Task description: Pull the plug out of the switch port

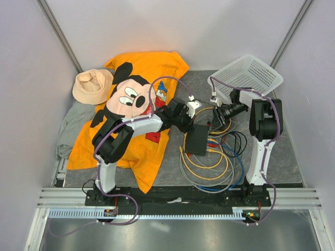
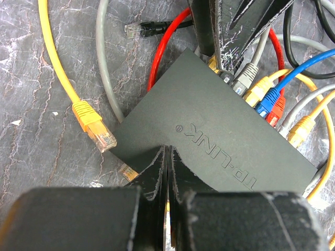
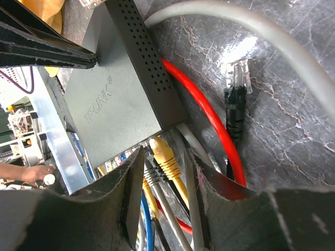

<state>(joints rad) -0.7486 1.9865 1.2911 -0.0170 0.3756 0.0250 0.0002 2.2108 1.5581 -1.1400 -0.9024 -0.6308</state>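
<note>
Pinning the switch with the closed left pincer, centre the part-open right pincer around the yellow plug, then pull straight.

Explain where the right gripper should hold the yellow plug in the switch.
Grip the yellow plug by its boot, coming from the cable side of the switch: it sticks straight out of that edge, and the right gripper, jaws open, straddles it.
</note>
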